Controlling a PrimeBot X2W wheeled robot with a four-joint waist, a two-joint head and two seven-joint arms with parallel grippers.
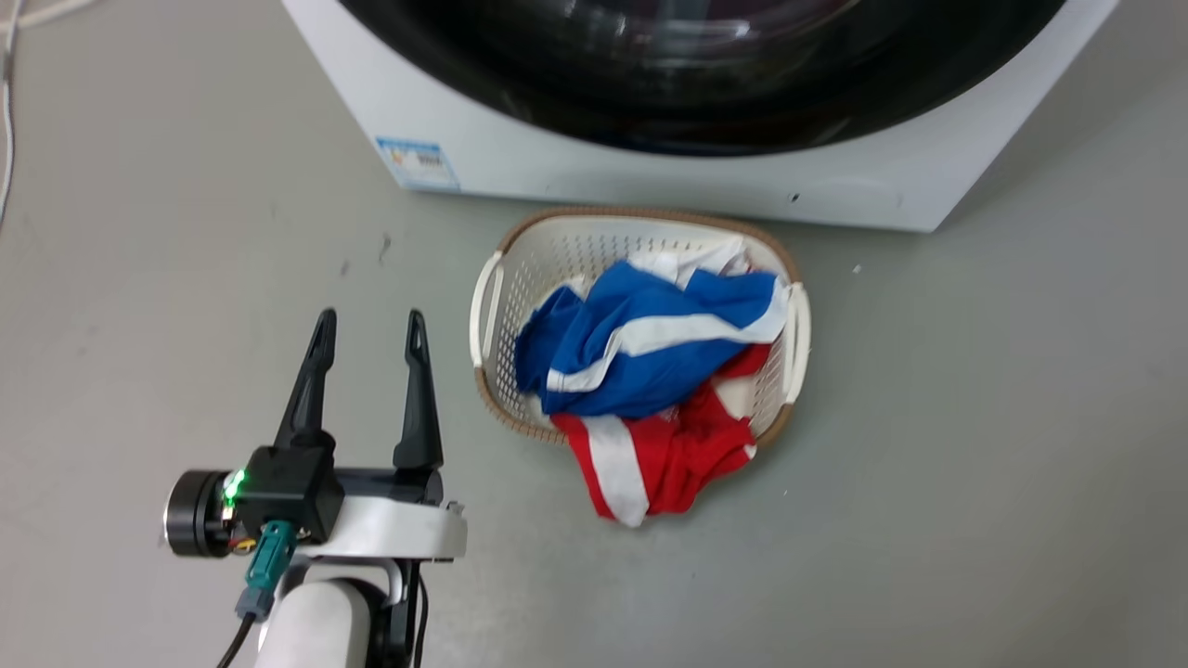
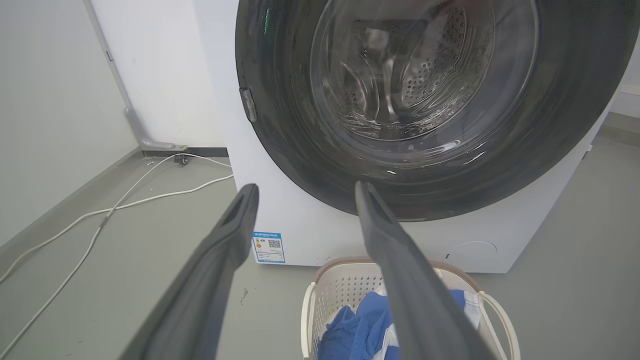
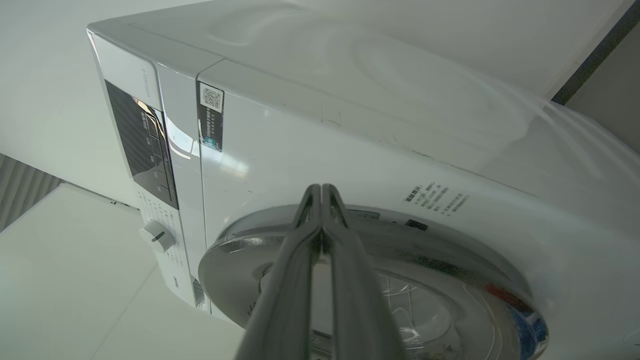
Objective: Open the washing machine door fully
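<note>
Left gripper [image 1: 369, 320] hangs wide open and empty, left of the laundry basket [image 1: 484, 306]. Behind, the washing machine [image 1: 650, 176] bears a blue label [image 1: 418, 163], its print too small to read. The washing machine door [image 2: 300, 150] lies closed. Right gripper [image 3: 321, 190], fingers pressed together on nothing, points at the door's top edge.

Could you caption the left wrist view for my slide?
Open left gripper faces the closed washing machine door, laundry basket below.
</note>
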